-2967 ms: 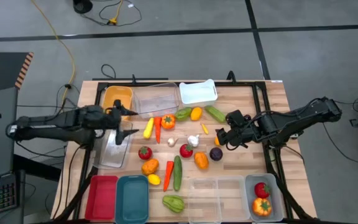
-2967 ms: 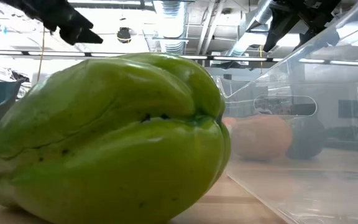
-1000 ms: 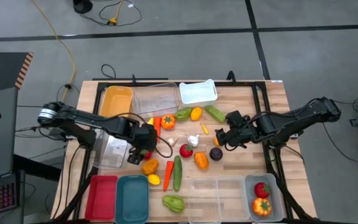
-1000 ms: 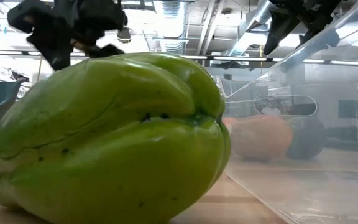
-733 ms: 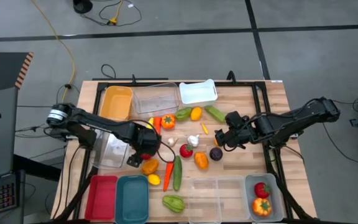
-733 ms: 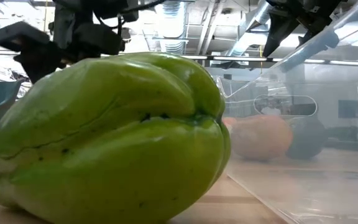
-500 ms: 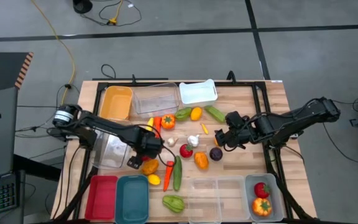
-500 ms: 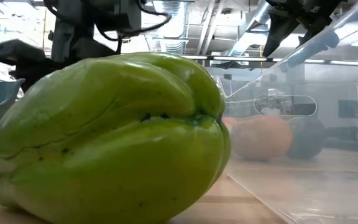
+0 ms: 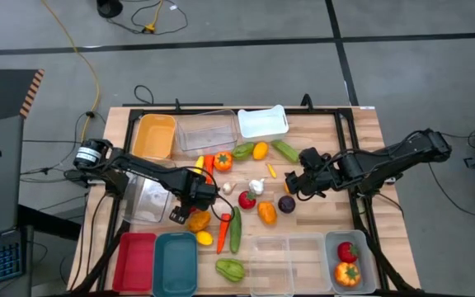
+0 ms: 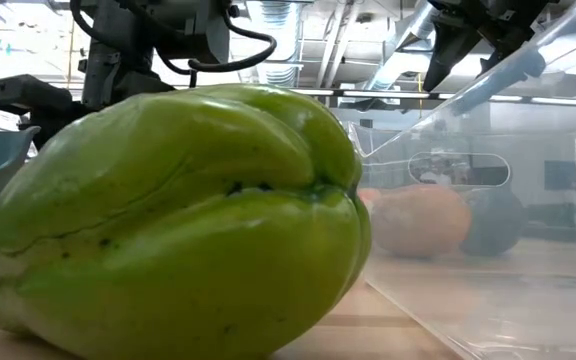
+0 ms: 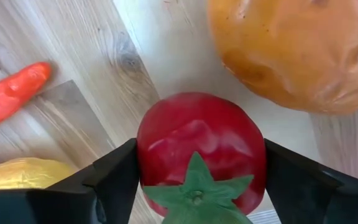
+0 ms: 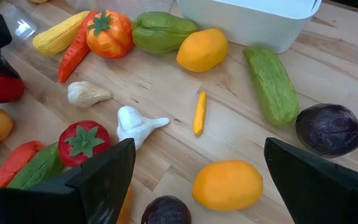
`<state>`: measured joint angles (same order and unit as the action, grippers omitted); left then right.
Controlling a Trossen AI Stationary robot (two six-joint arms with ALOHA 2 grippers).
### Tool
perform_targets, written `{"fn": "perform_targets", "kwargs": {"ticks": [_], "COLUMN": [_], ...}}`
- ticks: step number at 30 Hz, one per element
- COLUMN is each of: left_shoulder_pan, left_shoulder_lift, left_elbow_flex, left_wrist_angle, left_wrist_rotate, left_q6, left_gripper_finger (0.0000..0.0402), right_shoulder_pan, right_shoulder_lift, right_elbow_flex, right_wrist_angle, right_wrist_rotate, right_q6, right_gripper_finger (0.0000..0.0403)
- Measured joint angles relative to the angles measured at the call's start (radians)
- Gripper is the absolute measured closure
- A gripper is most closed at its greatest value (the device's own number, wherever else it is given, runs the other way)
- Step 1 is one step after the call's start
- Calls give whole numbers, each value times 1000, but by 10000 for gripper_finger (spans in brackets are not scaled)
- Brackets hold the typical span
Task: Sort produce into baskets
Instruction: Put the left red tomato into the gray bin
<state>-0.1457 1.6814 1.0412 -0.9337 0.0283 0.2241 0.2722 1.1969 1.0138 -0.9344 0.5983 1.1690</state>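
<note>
Left end effector [image 9: 199, 195] sits low over the wooden tabletop [image 9: 336, 140] among the scattered toy produce, its two dark fingers [image 11: 114, 180] standing on either side of a glossy red toy tomato with a green star-shaped stem [image 11: 202, 152]; whether they are pressing on it or just flanking it cannot be told. Just beyond the tomato from this end effector lies a bumpy orange toy fruit [image 11: 297, 50], and off to one side an orange-red toy carrot [image 11: 8, 93] and a yellow piece [image 11: 23, 174]. A clear plastic rectangular bin [image 9: 149, 200] lies just beside the left arm.

Right end effector [image 9: 292, 183] hovers spread wide above the tabletop. Ahead of it lie a white toy garlic bulb [image 12: 137, 124], a second red toy tomato [image 12: 83, 141], a dark purple round cabbage [image 12: 328, 129] and a long green toy cucumber [image 12: 271, 84].
</note>
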Motion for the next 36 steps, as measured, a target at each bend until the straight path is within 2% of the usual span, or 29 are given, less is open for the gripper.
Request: {"fn": "perform_targets", "kwargs": {"ticks": [7,12,17,24,36], "left_shoulder_pan": [2,3,12,51,60], "left_shoulder_lift": [3,3,3,1,1], "left_elbow_flex": [31,138,269,388,404], "left_wrist_angle": [-36,-100,-94,67,367], "left_wrist_rotate": [-55,-156,-240,-315,-375], "left_q6": [6,39,69,2,-38], "left_gripper_finger": [139,136,135,135,134], "right_shoulder_pan": [0,0,0,0,0], "right_shoulder_lift": [0,-10,-16,-14,-14], "right_elbow_flex": [0,0,0,0,0], "right_wrist_angle": [0,-7,7,72,273], "right_wrist_rotate": [0,0,-11,-31,-30], "right_q6": [0,-3,-61,-71,-105], "right_gripper_finger": [21,21,21,21,21]}}
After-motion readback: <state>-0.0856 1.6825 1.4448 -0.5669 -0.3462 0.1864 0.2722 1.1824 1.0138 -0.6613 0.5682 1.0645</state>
